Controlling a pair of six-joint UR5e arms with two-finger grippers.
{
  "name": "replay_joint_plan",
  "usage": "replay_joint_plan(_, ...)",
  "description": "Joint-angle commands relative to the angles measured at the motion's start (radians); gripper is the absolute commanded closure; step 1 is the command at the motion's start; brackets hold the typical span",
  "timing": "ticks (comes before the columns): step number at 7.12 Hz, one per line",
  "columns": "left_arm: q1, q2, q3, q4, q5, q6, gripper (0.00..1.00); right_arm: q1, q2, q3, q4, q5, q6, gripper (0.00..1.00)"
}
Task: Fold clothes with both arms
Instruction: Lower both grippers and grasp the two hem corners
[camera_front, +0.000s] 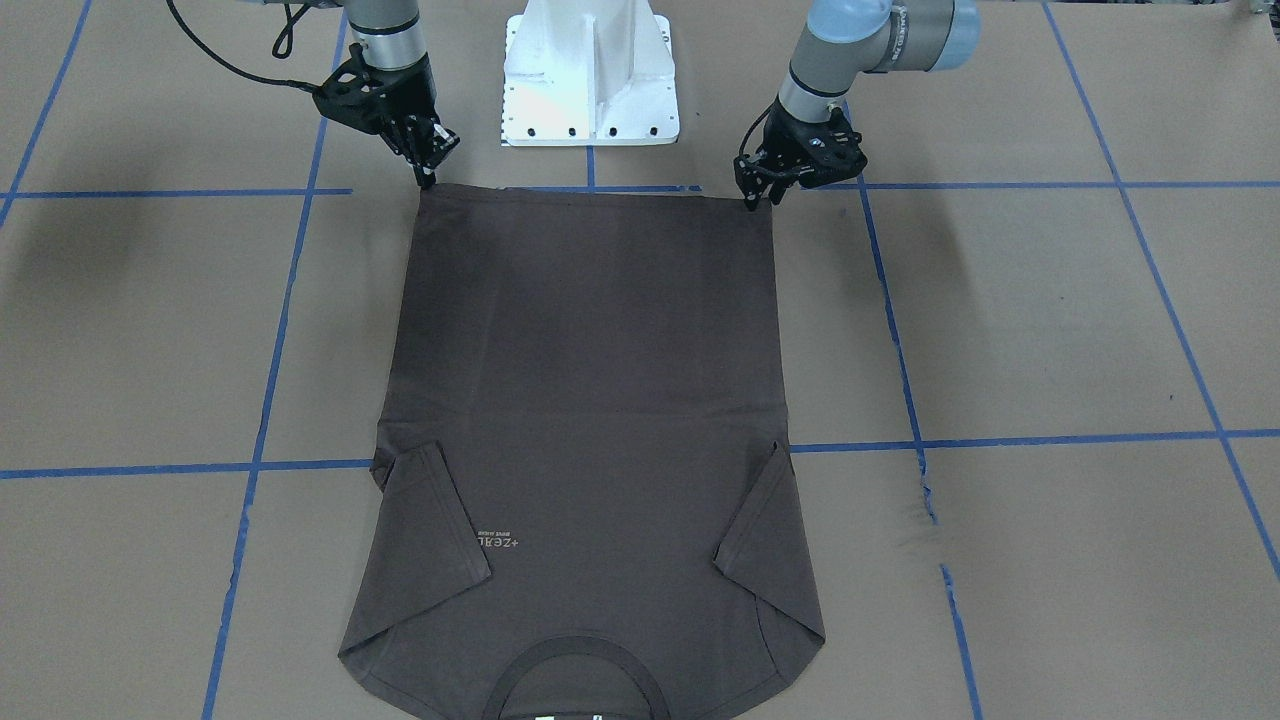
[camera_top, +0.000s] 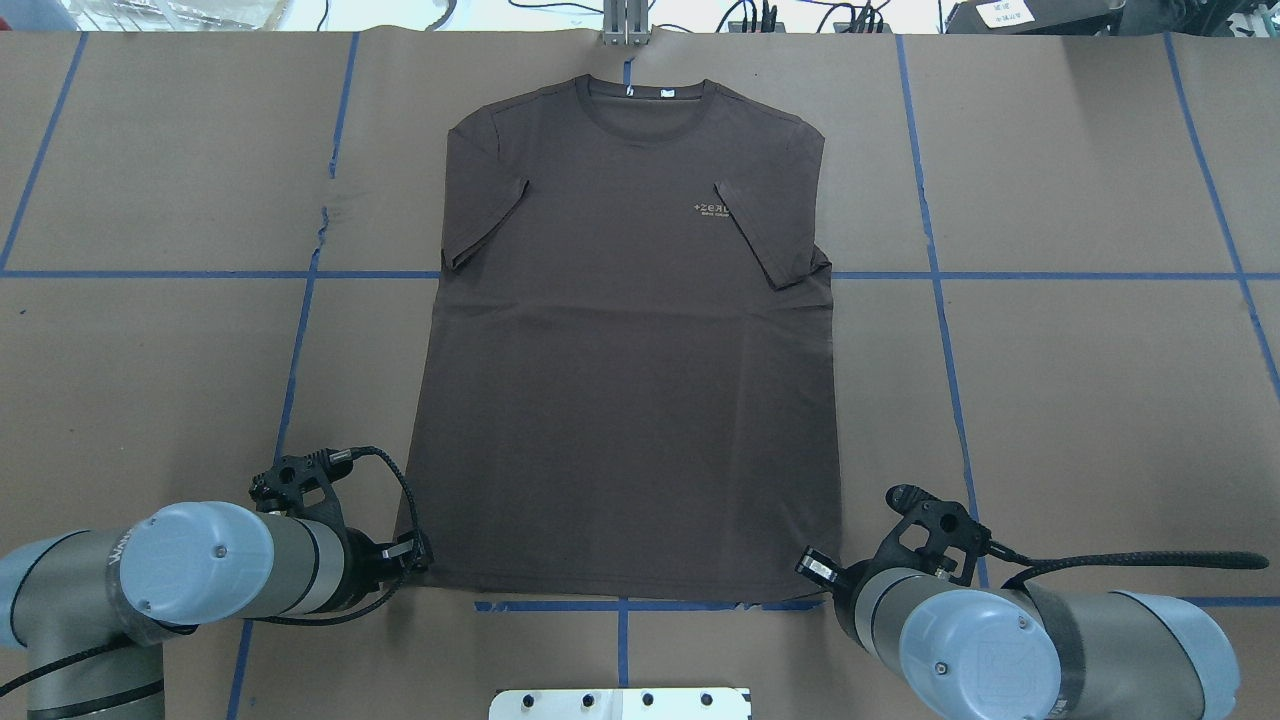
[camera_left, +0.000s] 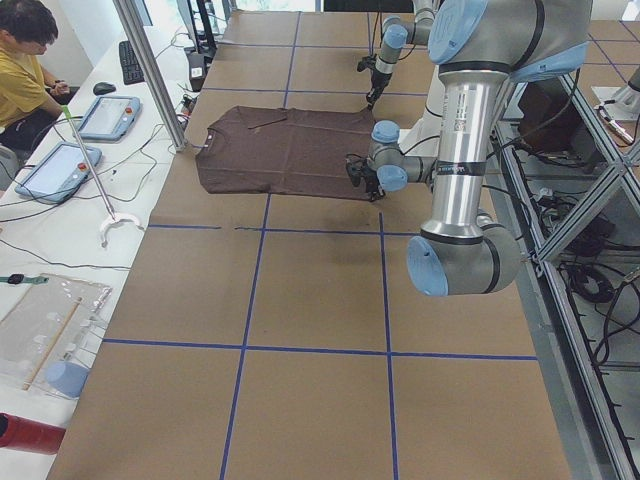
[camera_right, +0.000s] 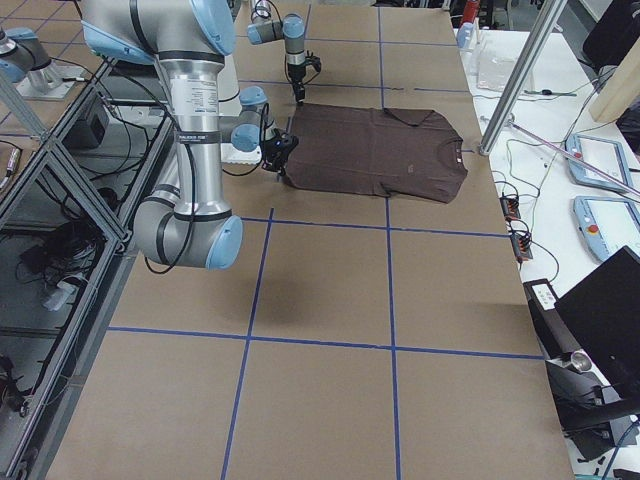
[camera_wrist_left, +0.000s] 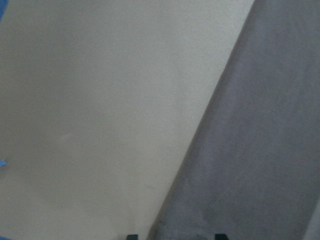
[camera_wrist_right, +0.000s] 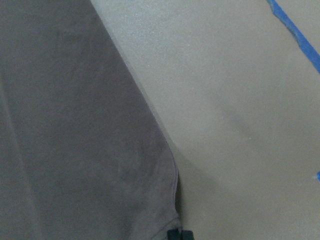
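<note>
The dark brown T-shirt (camera_front: 590, 400) lies flat on the brown table, both sleeves folded inward and the collar (camera_top: 645, 100) at the far side from the robot. My left gripper (camera_front: 757, 198) sits low at the hem corner on the robot's left. In the left wrist view its fingertips (camera_wrist_left: 131, 236) stand apart with the hem edge (camera_wrist_left: 260, 150) between them, so it is open. My right gripper (camera_front: 426, 180) is at the other hem corner. Its tips (camera_wrist_right: 173, 234) are close together on the corner of the cloth (camera_wrist_right: 75, 125).
The white pedestal base (camera_front: 590, 80) stands just behind the hem, between the two arms. Blue tape lines (camera_top: 300, 350) grid the tabletop. In the exterior left view a person (camera_left: 25, 60) sits at a side bench with tablets (camera_left: 60, 165) and cables.
</note>
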Motion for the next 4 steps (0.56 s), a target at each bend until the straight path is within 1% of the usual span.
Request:
replay_joint_plan(1, 0.000, 0.011, -0.012, 0.001, -0.001, 0.000, 1.00, 0.000, -0.002, 0.000, 0.000, 0.000, 0.000, 1.00)
replay_joint_plan(2, 0.000, 0.011, -0.016, 0.001, -0.002, 0.000, 1.00, 0.000, -0.002, 0.000, 0.000, 0.000, 0.000, 1.00)
replay_joint_plan(4, 0.000, 0.011, -0.066, 0.011, -0.012, -0.026, 1.00, 0.002, -0.005, 0.011, 0.000, -0.002, 0.002, 1.00)
